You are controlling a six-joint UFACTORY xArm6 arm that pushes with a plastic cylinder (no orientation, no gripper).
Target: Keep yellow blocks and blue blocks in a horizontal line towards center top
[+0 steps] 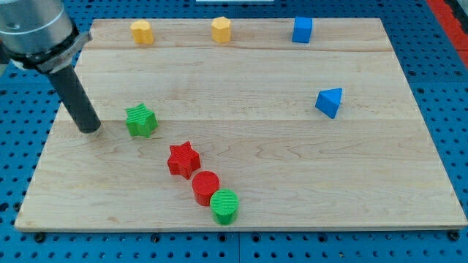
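Two yellow blocks sit near the board's top edge: a yellow block (142, 32) at the top left and a yellow hexagonal block (221, 29) near the top centre. A blue cube (302, 30) stands to their right along the same top edge. A blue triangular block (330, 101) lies lower, at the right of the board. My tip (91, 128) rests on the board at the left, just left of the green star block and far from the yellow and blue blocks.
A green star block (140, 120) sits right of my tip. A red star block (183, 159), a red cylinder (205, 186) and a green cylinder (225, 205) form a diagonal row at the lower centre. The wooden board (380, 190) lies on a blue pegboard.
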